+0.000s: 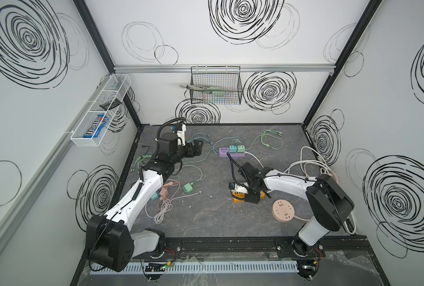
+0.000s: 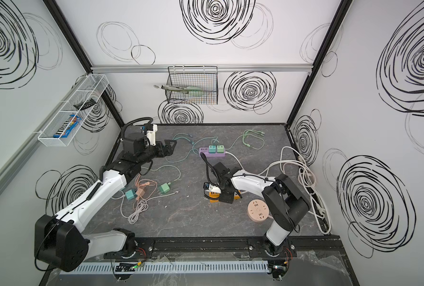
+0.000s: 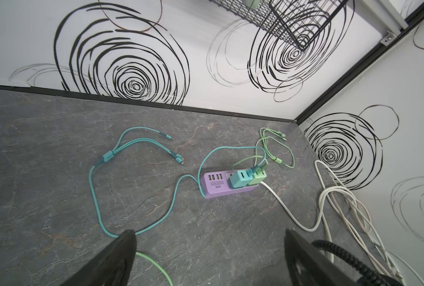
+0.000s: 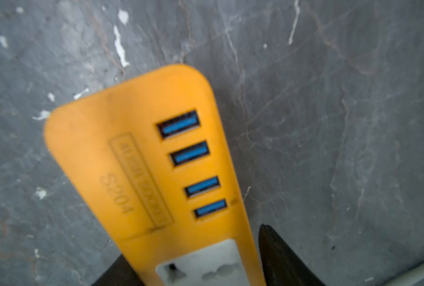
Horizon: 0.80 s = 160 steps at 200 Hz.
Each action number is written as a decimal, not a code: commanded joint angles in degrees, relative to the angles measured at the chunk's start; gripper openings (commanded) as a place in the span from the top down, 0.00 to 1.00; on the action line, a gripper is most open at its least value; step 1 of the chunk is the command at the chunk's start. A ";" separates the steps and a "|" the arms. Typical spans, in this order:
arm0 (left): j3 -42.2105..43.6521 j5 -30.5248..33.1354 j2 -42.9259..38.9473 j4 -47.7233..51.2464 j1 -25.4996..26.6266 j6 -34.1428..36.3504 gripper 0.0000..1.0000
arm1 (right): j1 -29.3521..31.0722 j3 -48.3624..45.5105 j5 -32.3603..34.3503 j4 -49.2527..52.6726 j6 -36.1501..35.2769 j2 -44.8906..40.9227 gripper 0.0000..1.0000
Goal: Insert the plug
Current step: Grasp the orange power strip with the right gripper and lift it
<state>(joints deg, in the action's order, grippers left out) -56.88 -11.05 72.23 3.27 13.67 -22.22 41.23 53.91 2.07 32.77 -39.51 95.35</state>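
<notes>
At the near right of the worktop (image 1: 206,222), the right end effector (image 4: 192,244) is straddling the orange power strip (image 4: 136,153). Its dark fingers (image 4: 280,260) are standing on either side of the strip's body, level with the white socket panel (image 4: 201,262). The jaws are parted by about the strip's width, but the blurred wrist view is not showing whether the pads are pressing its sides. Beyond the fingers, the strip's four blue USB ports (image 4: 193,161) are facing up, unoccupied.

The left end effector (image 3: 209,232) is hanging wide open and empty at the back left. It is looking toward the purple power strip (image 3: 230,190), where a teal charger (image 3: 240,179) and a green charger (image 3: 258,177) are sitting plugged in.

Neither end effector is carrying a plug. The likeliest candidate, a loose green plug (image 1: 187,188), is lying on the worktop near the left arm, well apart from the orange strip and close to a coiled pale cable (image 1: 162,211).

The main risk is lying in the hold itself. The strip looks light and smooth, so an off-centre squeeze could be twisting or tipping it. Fingers this close to the socket panel could be blocking the opening. The cords lying around the loose plug could be snagging it during a lift.
</notes>
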 commanded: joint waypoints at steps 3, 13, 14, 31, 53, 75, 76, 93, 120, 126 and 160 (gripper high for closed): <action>0.76 3.27 -1.81 -2.06 -1.06 -1.33 0.04 | 0.32 2.33 -1.91 -2.56 -0.18 3.17 0.40; 0.90 3.33 -2.03 -1.91 -1.27 -1.51 0.04 | 0.54 2.90 -0.25 -4.45 -0.05 4.30 0.42; 0.85 3.32 -2.06 -1.88 -1.28 -1.51 0.04 | 0.62 2.93 -0.02 -4.68 -0.04 4.31 0.42; 0.46 2.44 -2.49 -1.57 -1.13 -1.16 0.04 | 1.13 3.74 0.68 -6.91 -0.78 5.83 0.43; 0.41 3.49 -3.05 -1.00 -0.67 -1.29 0.04 | 1.32 7.10 -1.57 -6.93 -1.12 9.36 0.42; 0.24 5.60 -3.31 0.86 -0.66 -1.69 0.04 | 1.97 10.82 -2.60 -6.17 -2.08 13.40 0.43; 0.22 5.69 -3.32 0.99 -0.66 -1.69 0.04 | 1.95 11.02 -2.64 -6.11 -2.12 13.65 0.42; -0.22 7.42 -3.45 2.98 -0.67 -1.21 0.04 | 2.10 14.18 -3.16 -5.16 -2.78 16.64 0.42; -0.26 10.16 -4.26 5.49 -0.66 0.00 0.04 | 2.18 17.24 -3.33 -4.88 -4.69 19.20 0.42; -0.16 10.56 -4.45 5.91 -0.74 0.27 0.04 | 2.09 17.72 -3.39 -4.87 -5.23 19.50 0.42; 0.01 11.09 -4.81 7.37 -0.74 1.15 0.04 | 2.01 20.56 -3.99 -3.98 -8.44 21.36 0.41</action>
<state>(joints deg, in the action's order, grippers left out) -56.64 -1.87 69.08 10.24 13.02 -22.24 42.59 74.22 -0.75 27.79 -43.88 112.31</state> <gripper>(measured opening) 0.962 0.588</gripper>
